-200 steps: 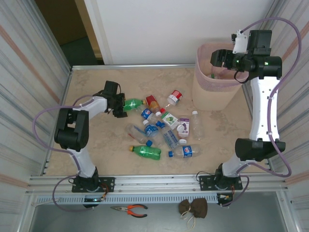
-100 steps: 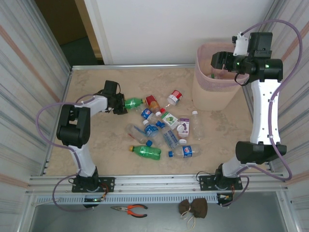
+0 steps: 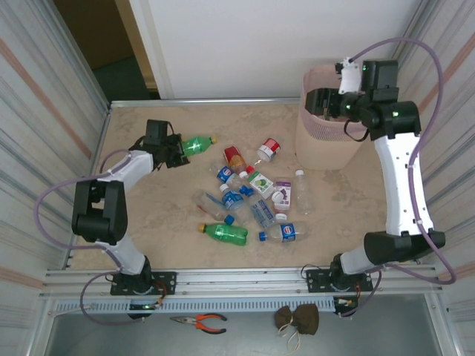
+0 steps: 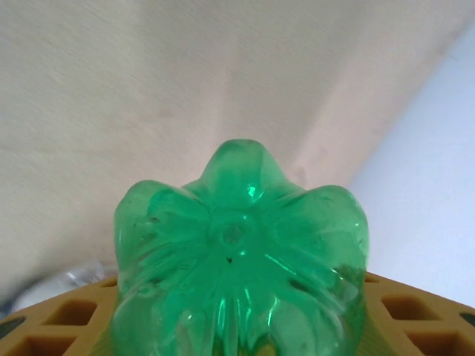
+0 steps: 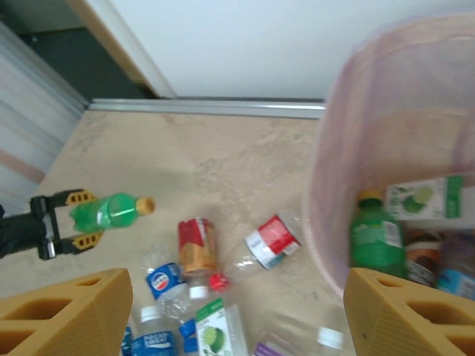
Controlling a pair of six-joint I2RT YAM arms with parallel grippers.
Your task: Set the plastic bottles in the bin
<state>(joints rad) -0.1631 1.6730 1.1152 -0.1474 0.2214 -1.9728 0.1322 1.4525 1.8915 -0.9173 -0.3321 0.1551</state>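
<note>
My left gripper (image 3: pixel 172 148) is shut on a green bottle (image 3: pixel 194 144) with a yellow cap, held off the table at the far left. In the left wrist view the bottle's ribbed base (image 4: pixel 241 252) sits between the yellow fingers (image 4: pixel 59 322). Several more plastic bottles lie in a loose heap mid-table, among them a red-labelled brown one (image 3: pixel 235 158), a green one (image 3: pixel 226 232) and a blue-labelled clear one (image 3: pixel 286 232). The pink mesh bin (image 3: pixel 326 137) stands at the far right. My right gripper (image 3: pixel 320 101) hangs open above its rim (image 5: pixel 330 156), empty. A green bottle (image 5: pixel 375 237) lies inside the bin.
Corrugated walls close in both sides of the table. A white wall and a dark doorway (image 3: pixel 96 44) lie behind. Pliers (image 3: pixel 199 321) and a brown pouch (image 3: pixel 297 319) rest on the ledge in front of the arm bases.
My left gripper closed on the green bottle and carried it up and toward the far left. The right gripper shifted left over the bin's near rim.
</note>
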